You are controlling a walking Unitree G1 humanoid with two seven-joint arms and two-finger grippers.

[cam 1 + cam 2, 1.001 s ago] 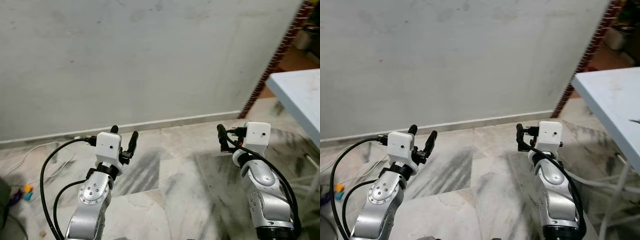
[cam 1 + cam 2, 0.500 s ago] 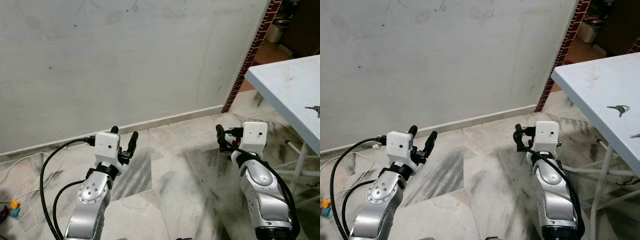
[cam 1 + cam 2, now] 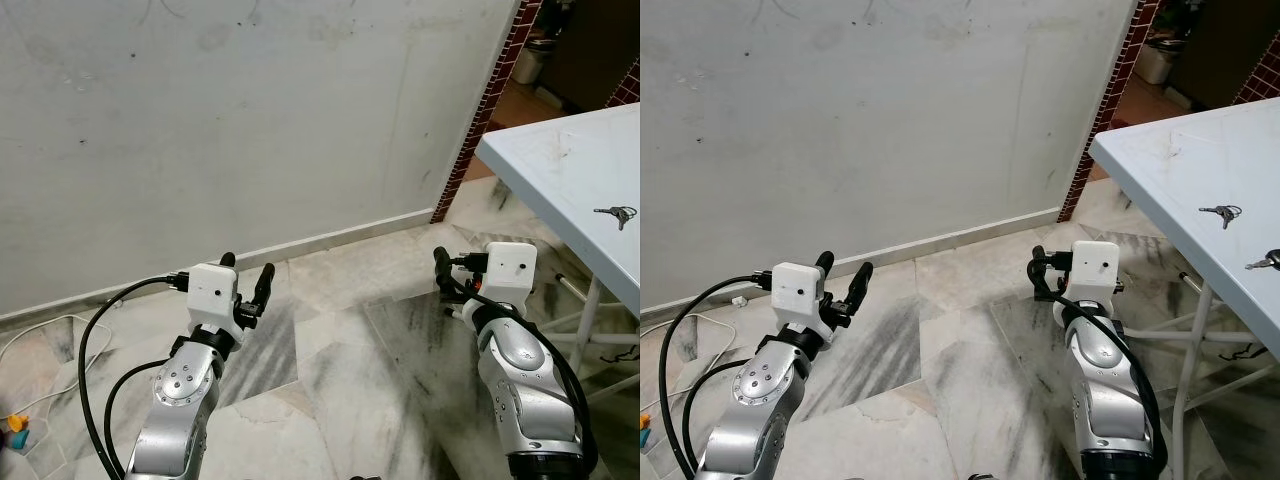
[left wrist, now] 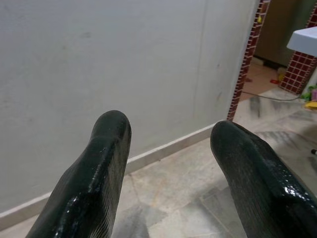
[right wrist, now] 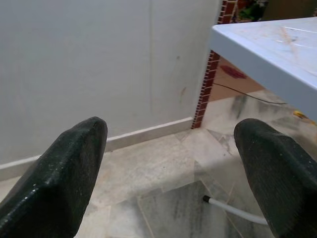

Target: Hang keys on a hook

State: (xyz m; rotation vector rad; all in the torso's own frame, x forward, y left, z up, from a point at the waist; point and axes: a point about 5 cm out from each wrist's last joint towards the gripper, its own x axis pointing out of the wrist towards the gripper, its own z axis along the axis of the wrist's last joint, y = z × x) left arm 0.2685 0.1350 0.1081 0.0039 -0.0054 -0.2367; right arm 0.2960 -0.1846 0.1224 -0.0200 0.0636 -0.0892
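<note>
My right gripper (image 5: 168, 173) hangs in front of me over the marble floor (image 3: 340, 340), fingers spread wide with nothing between them; my left gripper (image 4: 168, 163) is raised the same way, also parted and empty. Beyond them stands the plain grey wall (image 3: 250, 120) with a brick edge (image 3: 480, 110) at its right end. The keys (image 3: 1219, 212) lie on the white table (image 3: 1160, 150) off to my right, well apart from both grippers, with a second small metal piece (image 3: 1262, 262) near the table's front edge. No hook is visible to me, so I risk picking up the keys with nowhere to hang them, or clipping the table's corner as I turn. Compared with a second ago, my view has swung right: more of the table and its keys has come into sight.
</note>
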